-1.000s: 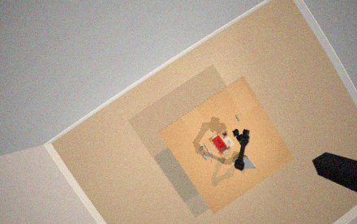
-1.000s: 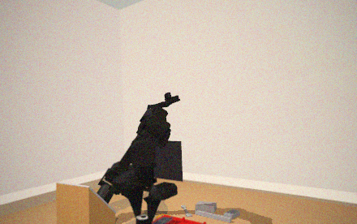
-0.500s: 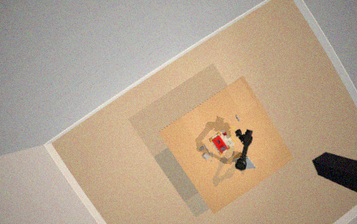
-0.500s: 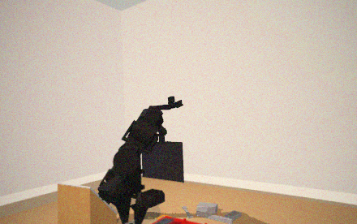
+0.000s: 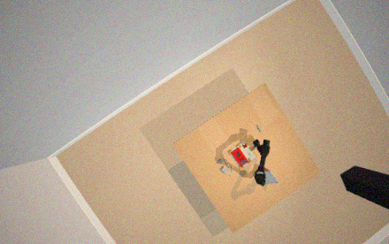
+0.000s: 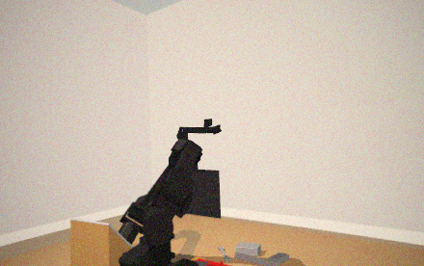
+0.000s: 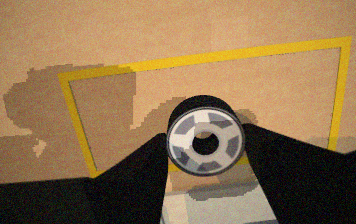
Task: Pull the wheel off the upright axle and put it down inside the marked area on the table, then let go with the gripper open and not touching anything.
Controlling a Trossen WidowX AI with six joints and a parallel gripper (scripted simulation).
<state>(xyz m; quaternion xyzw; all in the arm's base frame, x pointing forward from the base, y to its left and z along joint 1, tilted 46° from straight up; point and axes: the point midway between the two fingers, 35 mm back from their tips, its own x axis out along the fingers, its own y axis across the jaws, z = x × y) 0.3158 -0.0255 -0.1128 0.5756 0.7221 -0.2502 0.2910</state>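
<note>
My gripper (image 7: 203, 136) is shut on the wheel (image 7: 205, 168), a black tyre with a pale, spoked hub and a dark centre hole. It holds the wheel face-on to the wrist camera, above the table and off any axle. The marked area, a yellow outline (image 7: 210, 57), lies beneath and beyond the wheel in the wrist view; the wheel overlaps its near edge there. A red and white assembly (image 5: 240, 156) sits beside the arm in the top view. I cannot make out the upright axle. The fingertips and wheel are not clear in either the top or the exterior view.
A pale board (image 7: 240, 202) lies at the wrist view's bottom edge. Grey blocks (image 6: 248, 250) (image 5: 225, 170) and a small grey part (image 5: 258, 128) lie on the table. A wooden block (image 6: 89, 241) with a sloping top stands by the arm's base. A dark object (image 5: 367, 187) is far right.
</note>
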